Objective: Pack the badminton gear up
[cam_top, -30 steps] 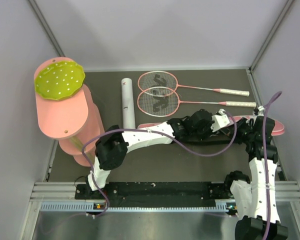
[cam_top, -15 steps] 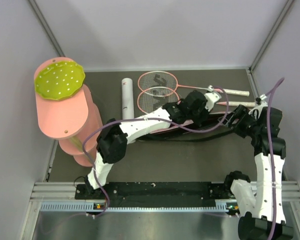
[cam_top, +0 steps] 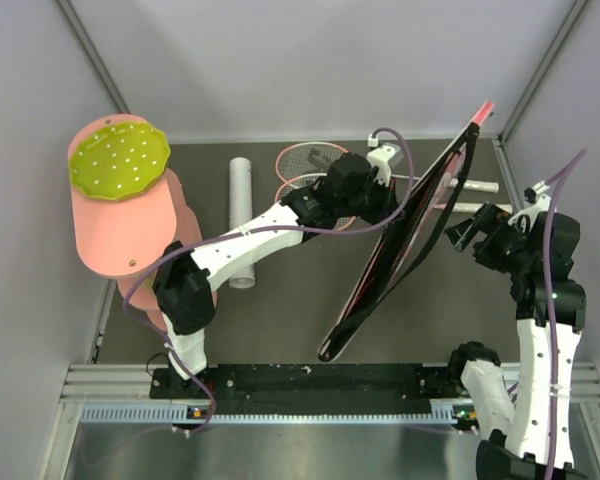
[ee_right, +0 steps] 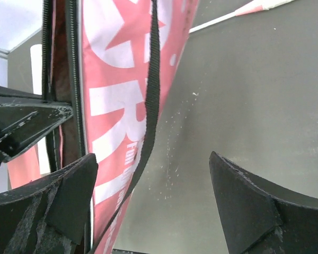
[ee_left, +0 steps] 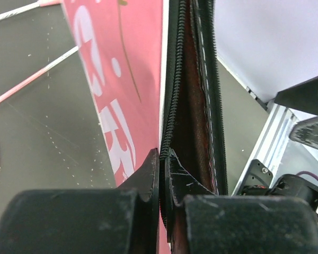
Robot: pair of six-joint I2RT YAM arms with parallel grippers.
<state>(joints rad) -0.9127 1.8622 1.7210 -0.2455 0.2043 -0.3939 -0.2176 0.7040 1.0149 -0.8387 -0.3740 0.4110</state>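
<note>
The pink racket-shaped bag (cam_top: 400,240) lettered "SPORT" hangs tilted on edge above the table, narrow end up at the back right. My left gripper (cam_top: 393,203) is shut on its black zipper edge (ee_left: 164,143). My right gripper (cam_top: 458,232) stands open just right of the bag, holding nothing. In the right wrist view the bag's pink face (ee_right: 116,79) and black strap (ee_right: 153,79) hang by the left finger. Two pink-framed rackets (cam_top: 302,160) lie at the back, partly hidden by the left arm, white handles (cam_top: 480,186) to the right. A white tube (cam_top: 241,220) lies left of them.
A big pink cylinder (cam_top: 145,250) topped by a yellow-green dotted disc (cam_top: 120,163) stands at the left. Grey walls close in the back and both sides. A metal rail (cam_top: 310,385) runs along the near edge by the arm bases.
The left gripper shut on the bag and lifted it off the table onto its edge. The right gripper opened, let go and drew back to the right. The tube shifted slightly left.
</note>
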